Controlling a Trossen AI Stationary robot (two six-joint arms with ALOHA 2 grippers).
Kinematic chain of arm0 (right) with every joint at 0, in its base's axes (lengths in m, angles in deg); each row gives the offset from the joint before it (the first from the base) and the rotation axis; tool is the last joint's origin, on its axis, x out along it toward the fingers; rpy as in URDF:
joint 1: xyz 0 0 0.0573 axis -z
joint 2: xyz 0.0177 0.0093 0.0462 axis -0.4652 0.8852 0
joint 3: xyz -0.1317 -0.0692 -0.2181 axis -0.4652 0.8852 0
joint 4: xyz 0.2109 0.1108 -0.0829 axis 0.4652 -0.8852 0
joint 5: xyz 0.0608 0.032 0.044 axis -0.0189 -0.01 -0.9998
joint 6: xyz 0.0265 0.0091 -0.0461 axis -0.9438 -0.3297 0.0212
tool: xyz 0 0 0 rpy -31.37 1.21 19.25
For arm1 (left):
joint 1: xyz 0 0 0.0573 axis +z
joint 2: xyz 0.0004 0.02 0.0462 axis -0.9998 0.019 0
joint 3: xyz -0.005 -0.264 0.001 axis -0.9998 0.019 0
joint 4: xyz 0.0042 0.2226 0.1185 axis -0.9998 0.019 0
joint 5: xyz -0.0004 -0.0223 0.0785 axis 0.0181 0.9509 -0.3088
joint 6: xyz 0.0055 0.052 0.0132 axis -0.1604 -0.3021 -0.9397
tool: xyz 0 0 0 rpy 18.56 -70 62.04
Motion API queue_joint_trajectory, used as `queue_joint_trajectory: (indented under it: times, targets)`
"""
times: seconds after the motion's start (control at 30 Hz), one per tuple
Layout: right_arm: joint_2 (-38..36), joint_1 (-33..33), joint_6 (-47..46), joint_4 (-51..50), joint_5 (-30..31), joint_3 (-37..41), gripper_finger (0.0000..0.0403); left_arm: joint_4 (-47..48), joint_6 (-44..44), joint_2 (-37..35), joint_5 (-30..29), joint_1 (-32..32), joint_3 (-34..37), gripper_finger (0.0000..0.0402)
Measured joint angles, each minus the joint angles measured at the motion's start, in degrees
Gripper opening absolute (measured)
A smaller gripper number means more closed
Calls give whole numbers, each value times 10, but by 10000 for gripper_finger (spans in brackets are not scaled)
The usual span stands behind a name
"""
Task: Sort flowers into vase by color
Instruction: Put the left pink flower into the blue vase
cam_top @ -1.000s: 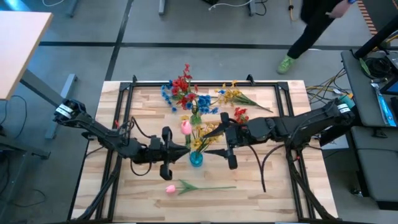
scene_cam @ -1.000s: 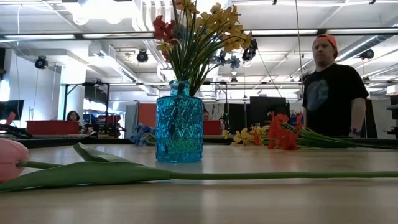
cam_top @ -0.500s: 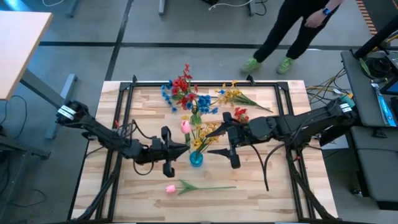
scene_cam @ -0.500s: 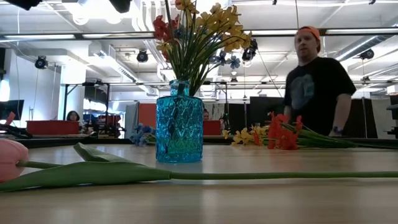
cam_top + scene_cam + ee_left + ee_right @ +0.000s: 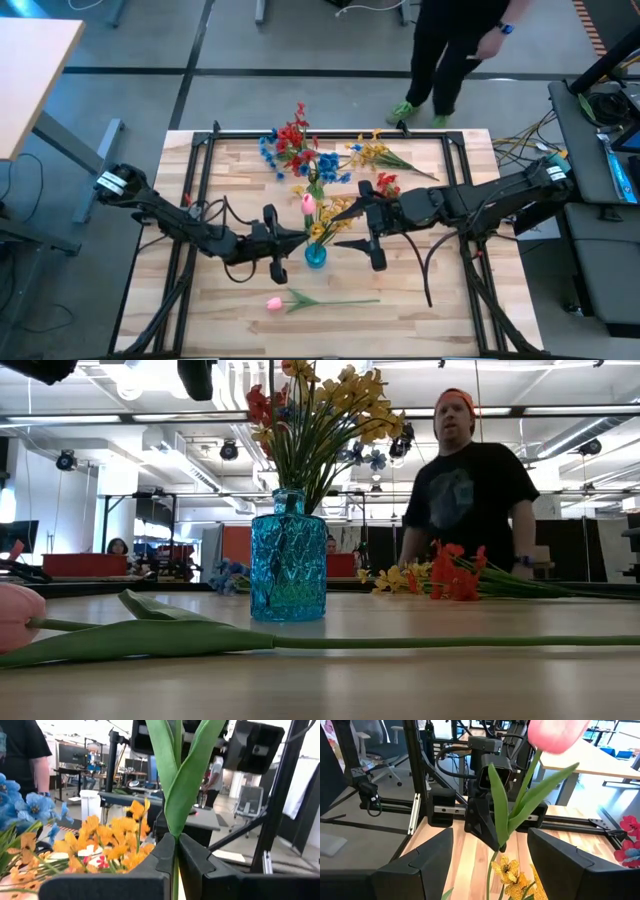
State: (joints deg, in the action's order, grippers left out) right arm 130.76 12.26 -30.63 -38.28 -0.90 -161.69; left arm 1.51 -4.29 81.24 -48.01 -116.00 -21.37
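High view, items listed by position relative to the blue glass vase (image 5: 315, 255), which stands near the middle of the wooden table (image 5: 220, 310).

- Vase contents: yellow sprays (image 5: 322, 222), stems in the neck.
- Left gripper (image 5: 298, 238): just left of the vase, fingers clamped fully together on the stem of a pink tulip (image 5: 308, 204); bud held upright above the vase's far-left side, leaves rising between the fingers (image 5: 165, 857).
- Right gripper (image 5: 345, 227): just right of the vase, jaws spread wide, holding nothing.
- Second pink tulip (image 5: 274, 302): flat on the table, nearer than the vase, stem running right.
- Loose red (image 5: 292, 135), blue (image 5: 327, 165) and yellow flowers (image 5: 372, 152): lying beyond the vase.
- Person (image 5: 465, 485): beyond the table's far edge.
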Motion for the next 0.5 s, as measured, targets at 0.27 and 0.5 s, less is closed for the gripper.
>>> queue_joint_trajectory:
  times: [0.27, 0.5]
  targets:
    - [0, 0, 0, -2, 0, 0, 247, 6, 4, 16, 0, 1, 4, 0]
    - [0, 0, -2, -2, 0, 0, 247, -28, -9, 61, -7, 2, 4, 0]
